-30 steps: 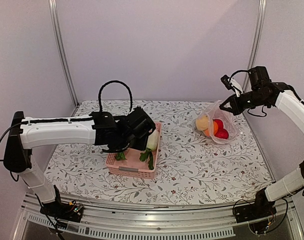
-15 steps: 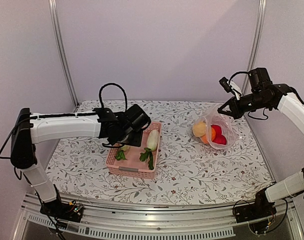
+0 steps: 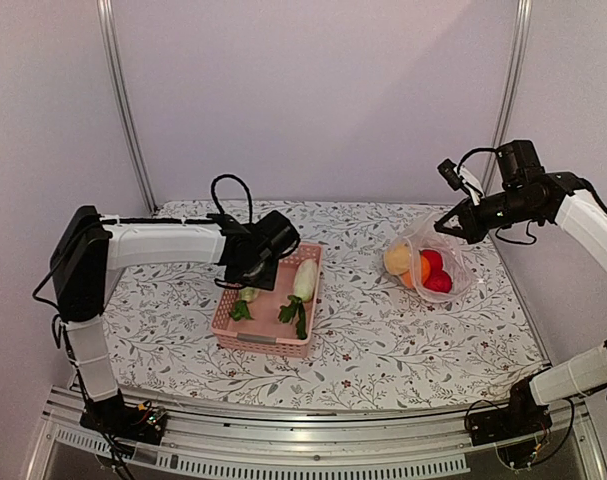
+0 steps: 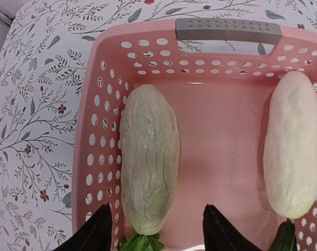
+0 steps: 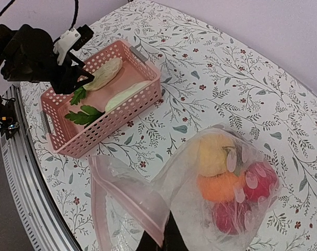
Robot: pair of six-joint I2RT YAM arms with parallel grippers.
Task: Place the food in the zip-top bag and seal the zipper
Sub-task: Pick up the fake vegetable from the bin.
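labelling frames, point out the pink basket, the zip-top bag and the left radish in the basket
pink basket (image 4: pixel 98 136): left wrist view, perforated left wall
zip-top bag (image 5: pixel 174 178): right wrist view, clear plastic near the mouth
left radish (image 4: pixel 148 162): left wrist view, middle of its body

White shells, black joints on both arms.
The left arm (image 3: pixel 163 243) and right arm (image 3: pixel 593 215) wear glossy white covers; a black cable loop (image 3: pixel 230 190) sprouts at the left wrist, and there's the left pincer (image 4: pixel 156 209), black fingers (image 4: pixel 102 234) tapering to points.

Crinkly plastic bag (image 5: pixel 175 180), matt plastic basket (image 4: pixel 90 157) (perforated), radishes (image 4: pixel 149 157) perhaps fabric
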